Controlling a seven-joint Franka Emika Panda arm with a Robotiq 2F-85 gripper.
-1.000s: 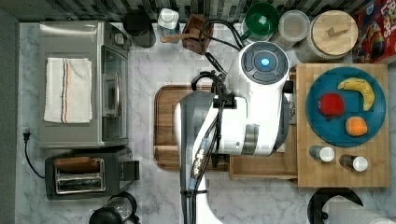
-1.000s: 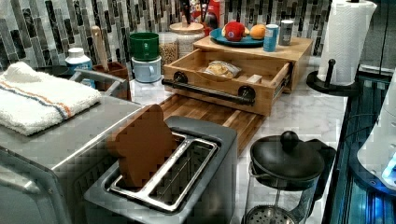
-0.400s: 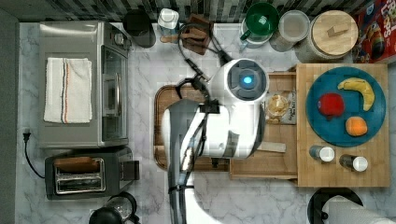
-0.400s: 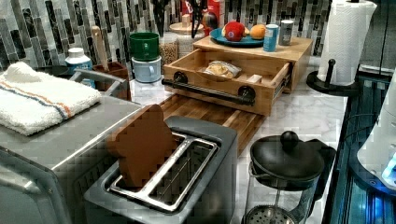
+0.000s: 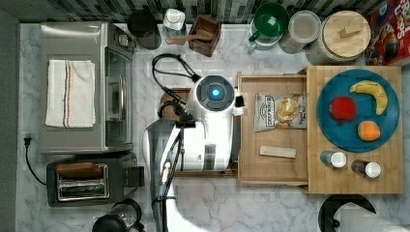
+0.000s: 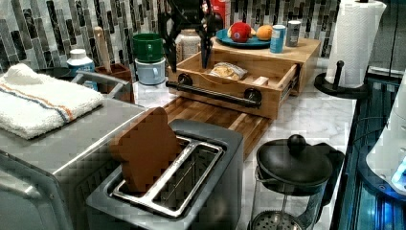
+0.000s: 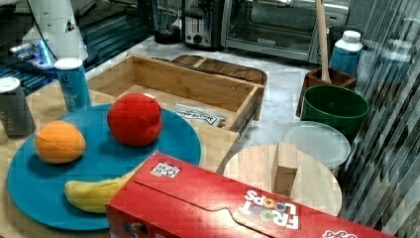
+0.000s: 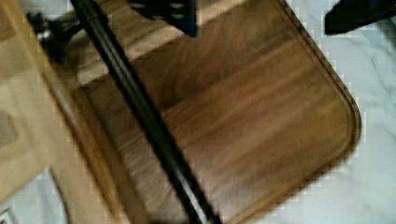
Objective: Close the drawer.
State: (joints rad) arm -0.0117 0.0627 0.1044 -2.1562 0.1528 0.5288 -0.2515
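Drawer (image 5: 273,164) stands pulled open, centre-right of the top view | our hand (image 6: 187,36) hovers spread open, gripping nothing, above its black handle (image 6: 213,92).

White arm (image 5: 211,130), blue-lit round cap (image 5: 214,92), looping black cables (image 5: 169,77)

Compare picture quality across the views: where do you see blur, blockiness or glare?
Wrist view: soft, the drawer handle bar smeared. Left view: blocky patches on the toaster. Right view: striped streaking at the right view's right edge. Top view: fairly crisp, with glare on the toaster oven top.
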